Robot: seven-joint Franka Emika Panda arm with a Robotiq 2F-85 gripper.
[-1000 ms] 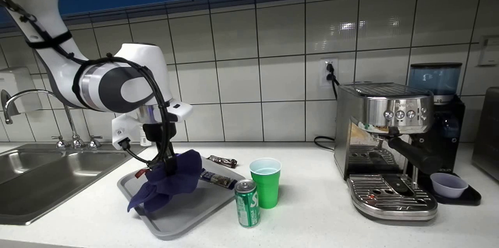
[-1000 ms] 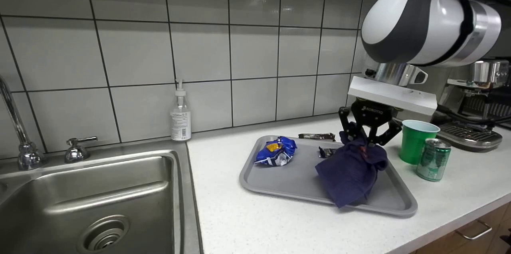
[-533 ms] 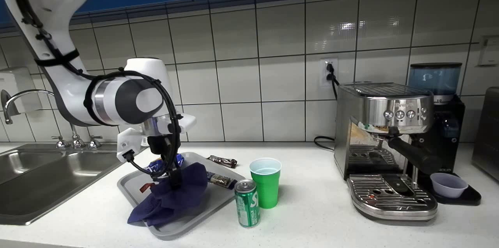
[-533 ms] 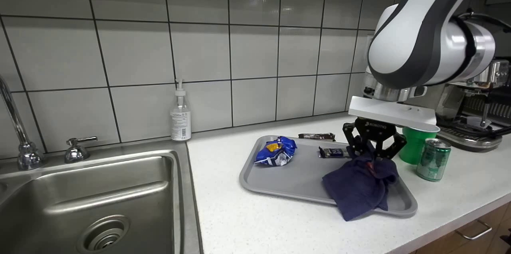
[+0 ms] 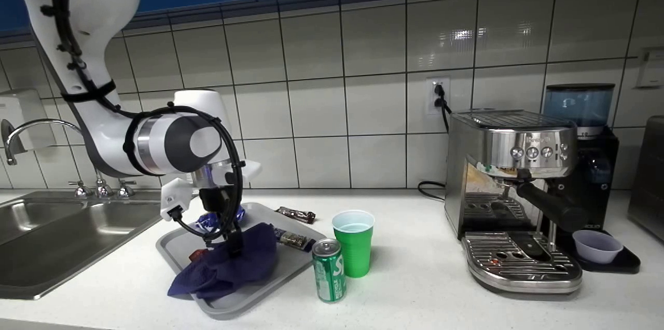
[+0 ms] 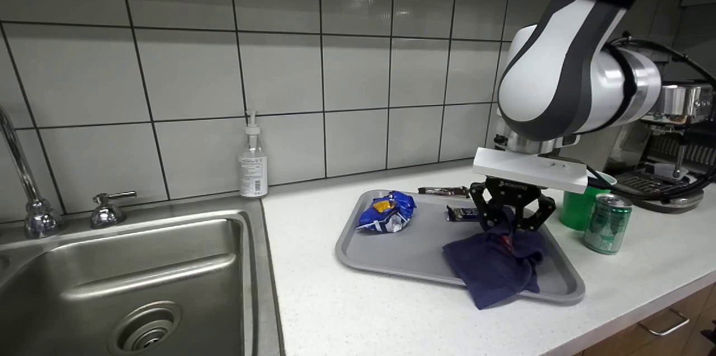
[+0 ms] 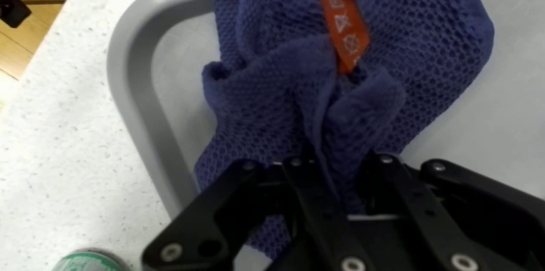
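My gripper (image 6: 510, 223) points down over the grey tray (image 6: 403, 256) and is shut on a bunched fold of a purple-blue cloth (image 6: 489, 272). In the wrist view the cloth (image 7: 272, 113) rises between the black fingers (image 7: 338, 166). An orange-red tag (image 7: 344, 24) with white symbols is on the cloth. The cloth's lower part lies spread on the tray, and one corner hangs over the tray's rim towards the counter's front. A blue wrapped bar (image 6: 462, 214) lies on the tray close behind the gripper. A blue crumpled snack bag (image 6: 387, 212) lies at the tray's far end.
A green can (image 5: 329, 270) and a green cup (image 5: 354, 249) stand beside the tray. A brown wrapped bar (image 5: 295, 214) lies behind it. A sink (image 6: 246, 266), a pump bottle (image 6: 253, 163) and a coffee machine (image 5: 513, 190) stand farther off.
My gripper has moved down with the cloth, which hung higher one second ago and now rests more on the tray. In the first exterior view, the snack bag on the tray shows more.
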